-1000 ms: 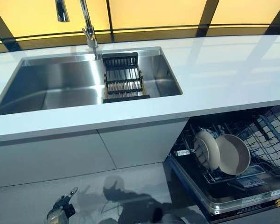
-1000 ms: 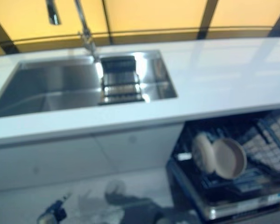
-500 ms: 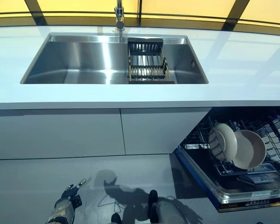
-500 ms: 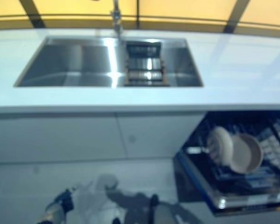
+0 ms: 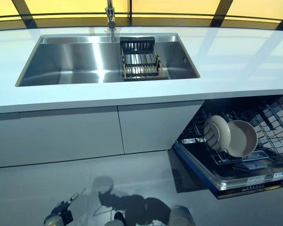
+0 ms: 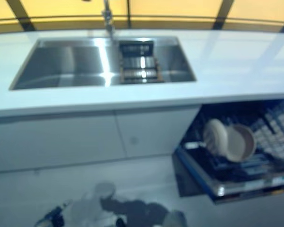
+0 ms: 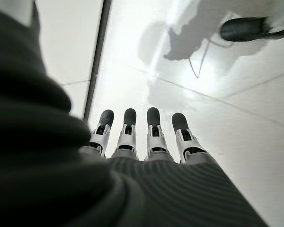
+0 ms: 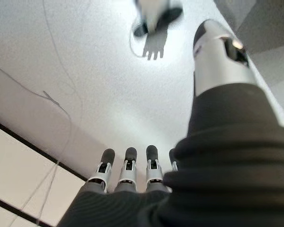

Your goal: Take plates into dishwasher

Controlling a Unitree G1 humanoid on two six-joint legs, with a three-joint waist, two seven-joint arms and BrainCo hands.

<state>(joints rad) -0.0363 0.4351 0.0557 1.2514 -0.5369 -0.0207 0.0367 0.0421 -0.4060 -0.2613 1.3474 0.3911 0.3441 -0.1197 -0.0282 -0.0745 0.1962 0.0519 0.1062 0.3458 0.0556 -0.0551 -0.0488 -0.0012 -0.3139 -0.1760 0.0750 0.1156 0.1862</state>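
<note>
Two beige plates stand on edge side by side in the pulled-out lower rack (image 5: 272,137) of the open dishwasher, under the right end of the counter: one plate (image 5: 217,131) nearer the cabinet, the other plate (image 5: 242,138) just right of it. My left hand (image 5: 60,218) hangs low near the floor at the lower left; in its wrist view the left hand (image 7: 128,141) has straight fingers and holds nothing. My right hand (image 8: 127,175) likewise points straight, empty fingers at the floor. Neither hand is near the plates.
A white counter (image 5: 236,61) holds a steel sink (image 5: 66,61) with a dark dish rack (image 5: 140,60) in it and a faucet (image 5: 110,14) behind. White cabinet doors (image 5: 85,134) stand left of the dishwasher. The grey floor (image 5: 132,183) lies in front.
The whole picture has shifted, so the camera has moved. The plates stay in the rack and my left hand stays low by the floor.
</note>
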